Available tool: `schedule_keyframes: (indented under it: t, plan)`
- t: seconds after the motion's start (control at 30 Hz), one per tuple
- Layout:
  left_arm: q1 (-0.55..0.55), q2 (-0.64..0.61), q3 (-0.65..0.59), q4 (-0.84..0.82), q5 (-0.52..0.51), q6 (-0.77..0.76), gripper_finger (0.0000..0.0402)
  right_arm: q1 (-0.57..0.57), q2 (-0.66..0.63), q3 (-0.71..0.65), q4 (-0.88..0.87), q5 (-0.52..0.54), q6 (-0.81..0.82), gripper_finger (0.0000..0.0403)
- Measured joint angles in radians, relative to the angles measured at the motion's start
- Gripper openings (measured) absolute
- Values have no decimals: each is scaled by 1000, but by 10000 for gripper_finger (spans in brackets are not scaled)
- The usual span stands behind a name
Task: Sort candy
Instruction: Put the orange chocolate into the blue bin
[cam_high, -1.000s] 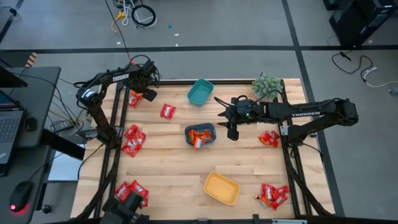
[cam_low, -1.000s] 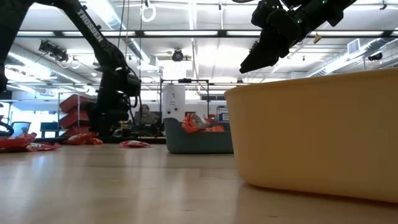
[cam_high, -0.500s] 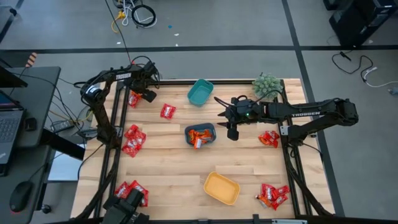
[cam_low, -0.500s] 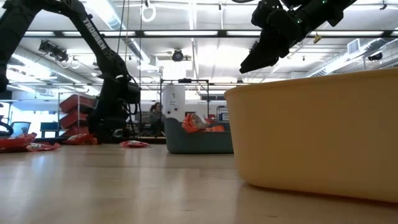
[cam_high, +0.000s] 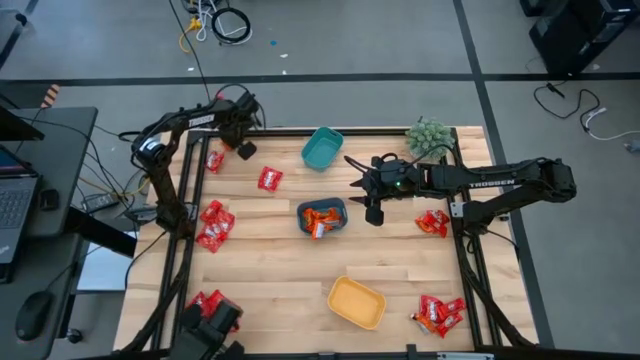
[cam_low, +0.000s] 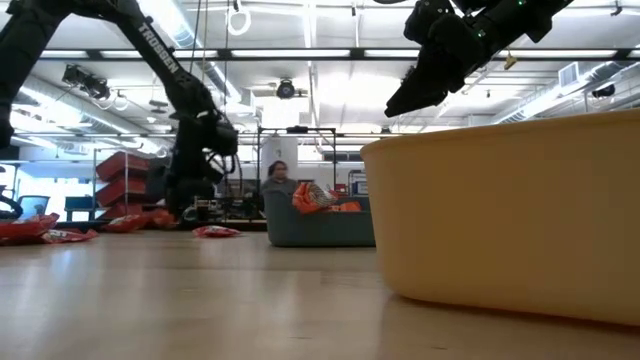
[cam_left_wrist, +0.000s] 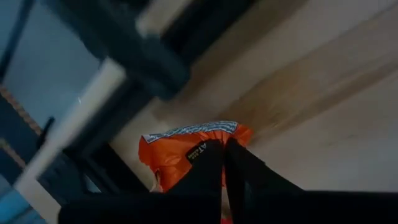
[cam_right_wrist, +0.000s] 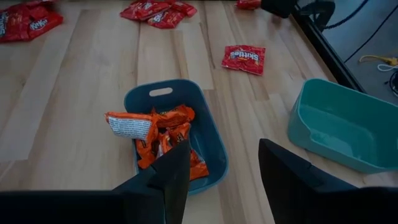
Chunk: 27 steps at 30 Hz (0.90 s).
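Observation:
My left gripper (cam_high: 244, 149) is at the table's far left, pointing steeply down and shut on an orange candy packet (cam_left_wrist: 186, 146). A red candy (cam_high: 213, 160) lies on the wood just left of it. My right gripper (cam_high: 373, 207) hangs open in the air, to the right of and above the dark blue bin (cam_high: 322, 217). That bin holds several orange candies (cam_right_wrist: 158, 130). More red candy lies loose: one packet (cam_high: 270, 179) and piles at the left (cam_high: 214, 225), right (cam_high: 433, 222) and near corners (cam_high: 440, 314). My left gripper pinches the orange packet between its two fingertips (cam_left_wrist: 235, 155), at the packet's near edge (cam_left_wrist: 198, 163). The rest of the packet, with its white-printed end (cam_left_wrist: 186, 132), sticks out past the tips. The fingers come from above, slanting down. Whether the packet is clear of the wood does not show.
A teal bin (cam_high: 322, 147) stands at the far middle and a yellow bin (cam_high: 356, 302) at the near middle, filling the right of the low view (cam_low: 500, 210). A green plant (cam_high: 428, 135) sits at the far right. Black frame rails (cam_high: 190, 200) run along both table sides.
My left gripper has moved a little toward the table's right edge, away from the red candy at the far left. My right arm has kept still.

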Motion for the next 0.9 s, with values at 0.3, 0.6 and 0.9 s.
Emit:
schedule_keyframes:
  t: [0.3,0.6,0.9]
  plan:
    - [-141,-159,95,-7,150,15,2,0,0,0,-8,0,0,174]
    - [-384,-356,97,79,633,143,1,0,0,0,-22,0,7,174]
    - [-670,-352,18,285,657,192,1,2,0,0,-27,-2,8,174]
